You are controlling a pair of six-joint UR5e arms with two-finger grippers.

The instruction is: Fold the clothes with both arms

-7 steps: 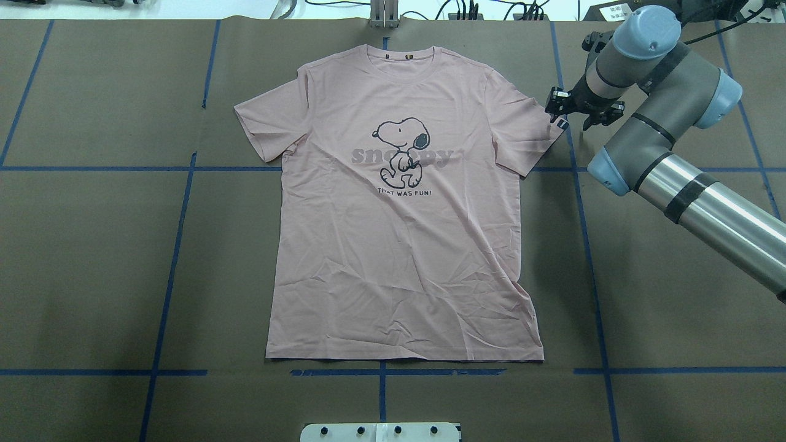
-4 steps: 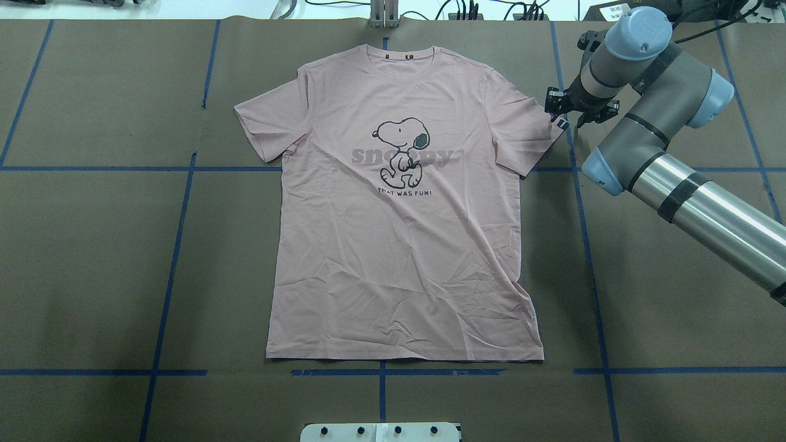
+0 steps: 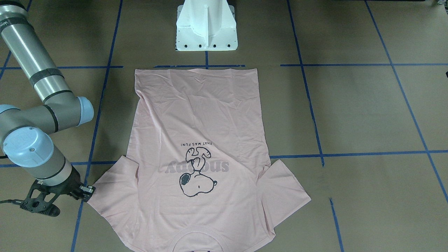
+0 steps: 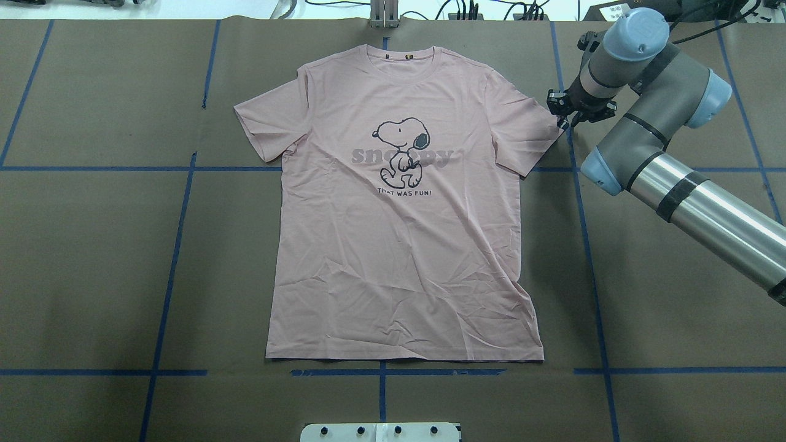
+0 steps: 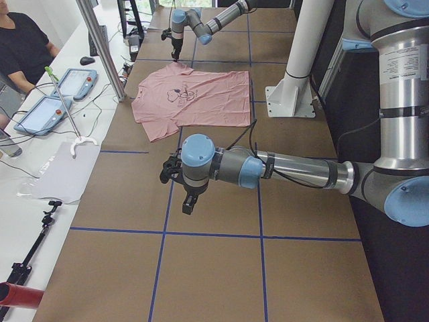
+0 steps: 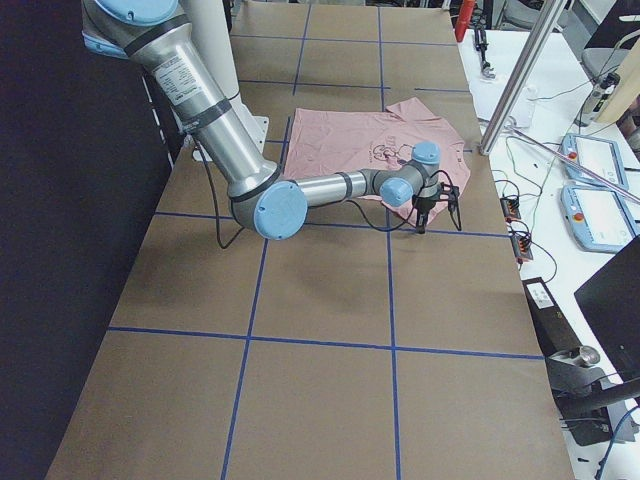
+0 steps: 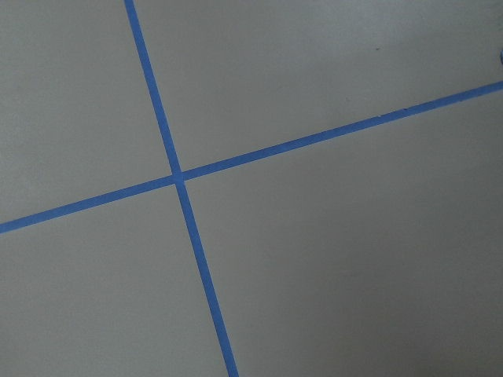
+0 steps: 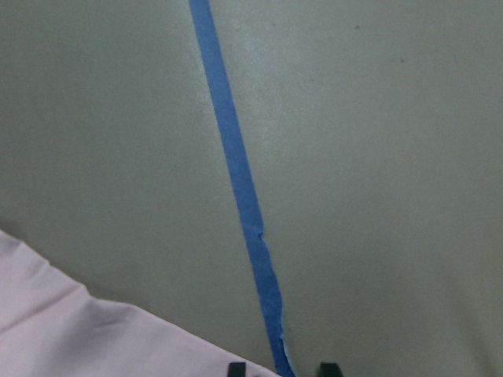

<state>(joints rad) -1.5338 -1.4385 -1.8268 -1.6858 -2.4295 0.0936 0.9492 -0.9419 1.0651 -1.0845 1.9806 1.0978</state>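
Observation:
The clothes are one pale pink T-shirt (image 4: 399,245) (image 3: 199,115) lying flat with the Snoopy print up, collar on the far side from the robot. My right gripper (image 4: 562,120) is low over the paper at the outer edge of the shirt's right-hand sleeve (image 3: 87,190). In the right wrist view its two black fingertips (image 8: 236,367) stand apart across a blue tape line, open and holding nothing, and the tip of the pink sleeve lies between them. My left gripper (image 5: 188,204) shows only in the exterior left view, hanging over bare paper far from the shirt (image 5: 194,97); I cannot tell its state.
The white pedestal base (image 3: 206,31) stands just behind the shirt's hem. Blue tape lines (image 7: 177,174) grid the brown paper. Beyond the far table edge are a metal post (image 5: 100,47), tablets (image 5: 74,80) and a seated person (image 5: 23,43).
The right arm's wrist has barely moved and the gripper is still at the sleeve edge. The shirt has not moved.

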